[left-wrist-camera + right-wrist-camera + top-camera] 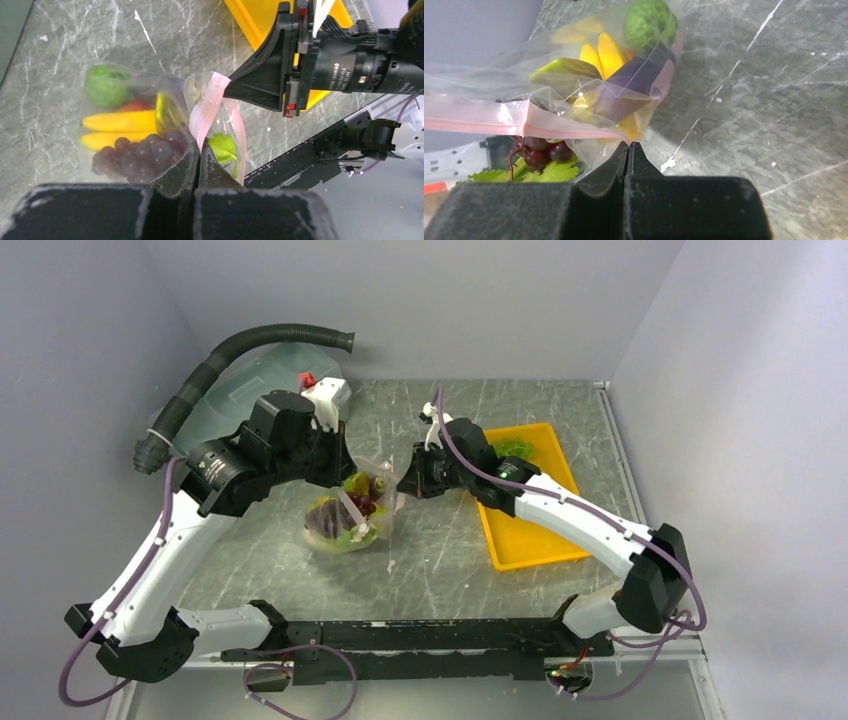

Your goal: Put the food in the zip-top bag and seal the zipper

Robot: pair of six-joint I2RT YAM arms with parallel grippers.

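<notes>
The clear zip-top bag stands mid-table between the two arms, holding grapes, bananas, a round green vegetable and leafy greens. My left gripper is shut on the pinkish zipper strip at the bag's left end. My right gripper is shut on the zipper at its right end corner. The strip hangs stretched between them above the table. More leafy greens lie in the yellow tray.
A yellow tray lies right of the bag under my right arm. A large translucent tub and a black corrugated hose sit at the back left. Grey walls close in on three sides.
</notes>
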